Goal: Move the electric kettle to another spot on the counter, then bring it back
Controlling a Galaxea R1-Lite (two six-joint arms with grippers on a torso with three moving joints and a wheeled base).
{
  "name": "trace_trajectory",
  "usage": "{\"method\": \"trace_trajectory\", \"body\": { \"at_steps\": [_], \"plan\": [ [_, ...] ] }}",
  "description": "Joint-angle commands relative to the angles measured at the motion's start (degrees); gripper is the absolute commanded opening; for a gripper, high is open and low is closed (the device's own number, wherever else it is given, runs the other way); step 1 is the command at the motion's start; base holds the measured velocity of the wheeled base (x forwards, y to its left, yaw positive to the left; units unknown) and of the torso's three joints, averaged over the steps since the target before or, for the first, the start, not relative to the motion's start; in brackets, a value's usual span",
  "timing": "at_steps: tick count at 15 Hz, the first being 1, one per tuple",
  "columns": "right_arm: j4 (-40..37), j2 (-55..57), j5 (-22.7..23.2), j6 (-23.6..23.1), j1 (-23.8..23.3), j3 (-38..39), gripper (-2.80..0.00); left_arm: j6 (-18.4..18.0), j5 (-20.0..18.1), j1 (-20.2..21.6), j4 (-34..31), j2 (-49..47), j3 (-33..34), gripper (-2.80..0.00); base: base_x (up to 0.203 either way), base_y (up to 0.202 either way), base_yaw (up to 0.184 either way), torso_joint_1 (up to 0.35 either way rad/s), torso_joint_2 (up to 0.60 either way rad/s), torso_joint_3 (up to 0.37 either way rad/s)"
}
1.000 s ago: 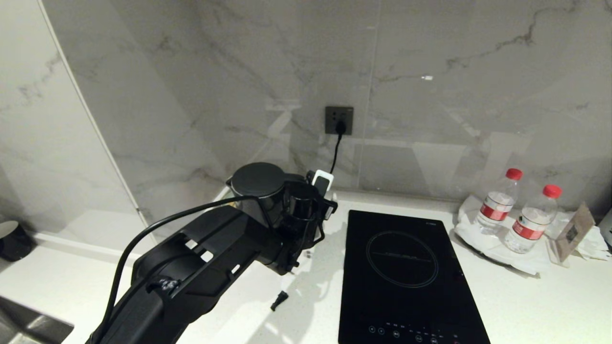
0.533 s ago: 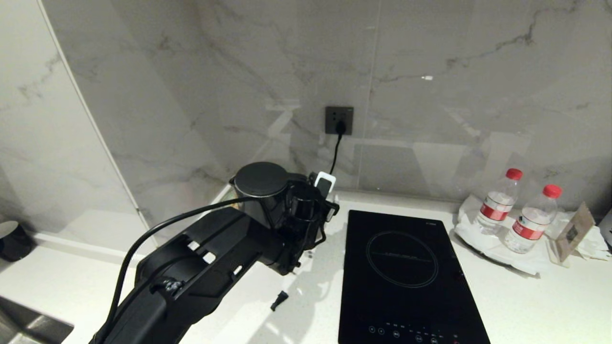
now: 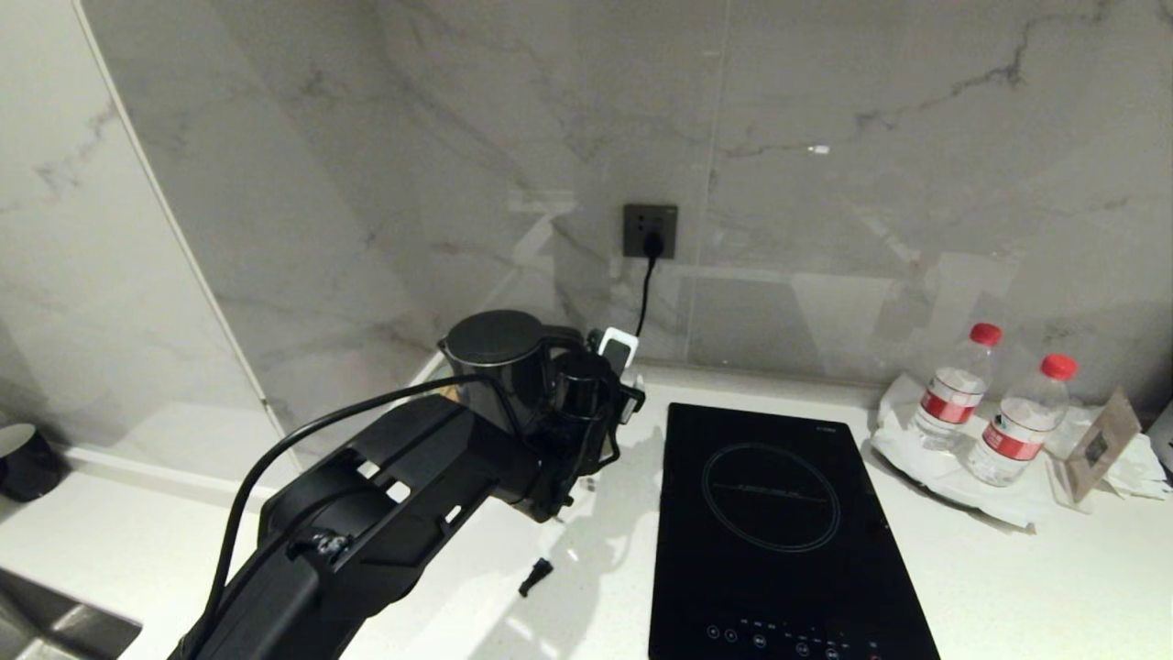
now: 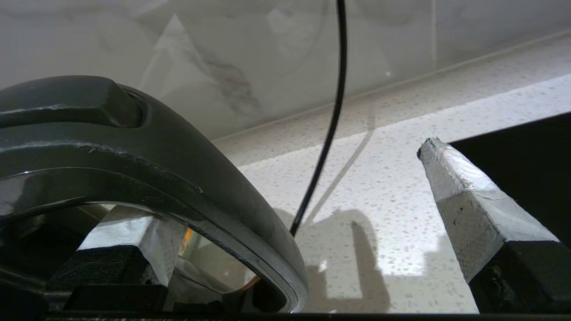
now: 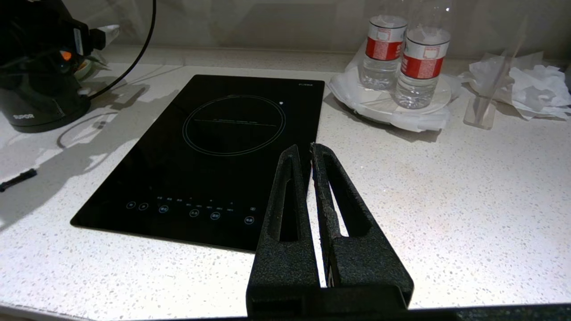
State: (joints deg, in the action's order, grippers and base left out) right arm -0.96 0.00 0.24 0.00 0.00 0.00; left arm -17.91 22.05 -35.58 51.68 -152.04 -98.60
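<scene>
The electric kettle (image 3: 495, 362), glossy black with a flat lid, stands on the white speckled counter (image 3: 1008, 587) by the back wall, left of the hob. My left gripper (image 3: 596, 371) is at its loop handle and is open. In the left wrist view the handle (image 4: 178, 151) arches between the jaws: one padded finger shows through the loop, the other finger (image 4: 468, 200) stands well clear outside it. The kettle (image 5: 35, 89) also shows at the far edge of the right wrist view. My right gripper (image 5: 309, 149) hangs shut and empty over the counter beside the hob.
A black glass hob (image 3: 779, 513) lies right of the kettle. A black cord (image 4: 332, 111) runs from the wall socket (image 3: 650, 230) down behind the handle. Two water bottles (image 3: 958, 390) stand on a white plate at the right. A small black piece (image 3: 536, 576) lies near the front; a sink corner (image 3: 55, 623) is at the lower left.
</scene>
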Motion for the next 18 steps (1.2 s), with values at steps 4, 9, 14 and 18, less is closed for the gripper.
{"method": "trace_trajectory", "body": {
  "at_steps": [4,9,14,18],
  "plan": [
    [-0.1,0.0,0.0,0.1,0.0,0.0,-2.8,0.3,0.8,0.1,1.6,0.0,1.7,0.0,0.0,0.0,0.0,0.0,0.0,0.0],
    [0.0,0.0,0.0,0.1,0.0,0.0,-2.8,0.6,3.1,-0.4,8.1,-0.3,9.6,0.0,0.0,0.0,0.0,0.0,0.0,0.0],
    [0.0,0.0,0.0,0.1,0.0,0.0,-2.8,2.8,4.9,-0.5,11.7,1.6,15.5,0.0,0.0,0.0,0.0,0.0,0.0,0.0],
    [-0.1,0.0,0.0,0.0,0.0,0.0,-2.8,3.0,4.9,-1.3,16.9,5.2,24.4,0.0,0.0,0.0,0.0,0.0,0.0,0.0]
  ]
}}
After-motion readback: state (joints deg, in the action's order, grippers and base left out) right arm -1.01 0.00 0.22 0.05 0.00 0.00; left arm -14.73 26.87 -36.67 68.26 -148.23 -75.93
